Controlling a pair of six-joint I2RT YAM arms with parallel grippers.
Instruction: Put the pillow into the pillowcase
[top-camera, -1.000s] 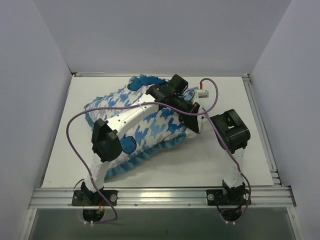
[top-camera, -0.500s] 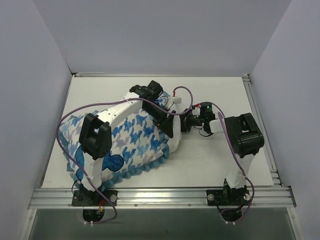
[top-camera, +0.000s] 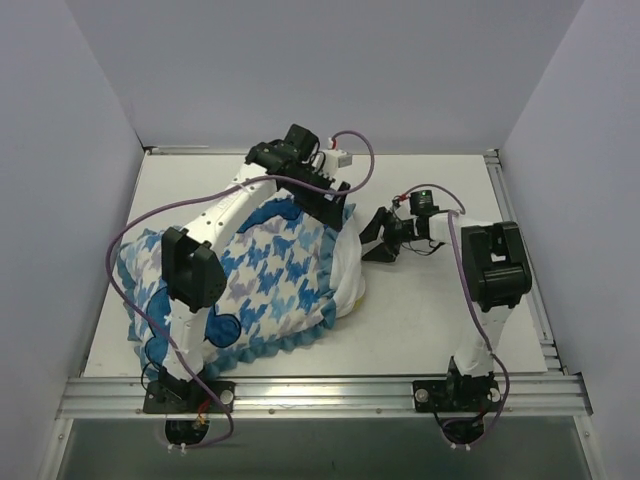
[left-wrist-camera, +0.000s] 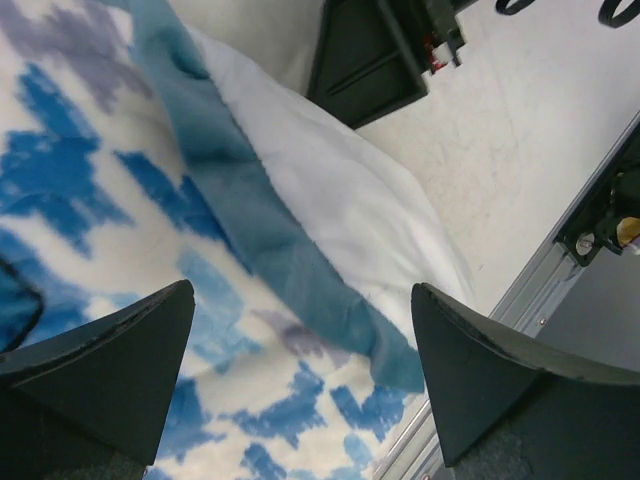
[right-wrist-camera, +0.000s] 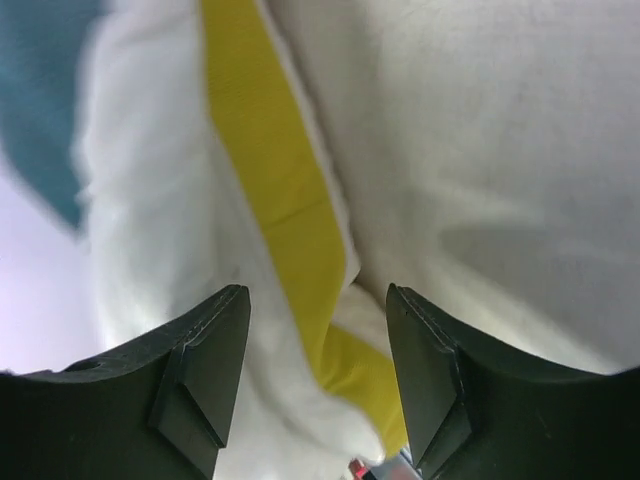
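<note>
Blue-and-white houndstooth fabric with dark blue bear faces marks the pillowcase (top-camera: 270, 285), which lies bulging on the left and middle of the white tabletop (top-camera: 430, 320), its teal ruffled trim (top-camera: 265, 345) running along the near edge. Its open mouth faces right, where plain white lining folds outward. The pillow (right-wrist-camera: 480, 150) sits at that mouth. The right wrist view shows its cream surface and its olive-yellow side band (right-wrist-camera: 270, 190), with fluffy white lining and a strip of teal trim to the left of the band. How much of the pillow is inside the cover cannot be told from above, because the fabric hides it. The left arm reaches over the pillowcase from the near left corner. The left tool (top-camera: 338, 212) hangs above the far right part of the cover with its jaws spread wide and nothing between them. Its wrist view looks down on the teal trim, the white lining and the patterned outside. The right tool (top-camera: 374, 240) is just beside the mouth on its right side and points left toward it. Its jaws stand apart with the yellow band in the gap ahead of them, and whether the pads (right-wrist-camera: 205, 370) touch the pillow cannot be told. A purple cable (top-camera: 125, 265) loops out from the left arm over the tabletop.
</note>
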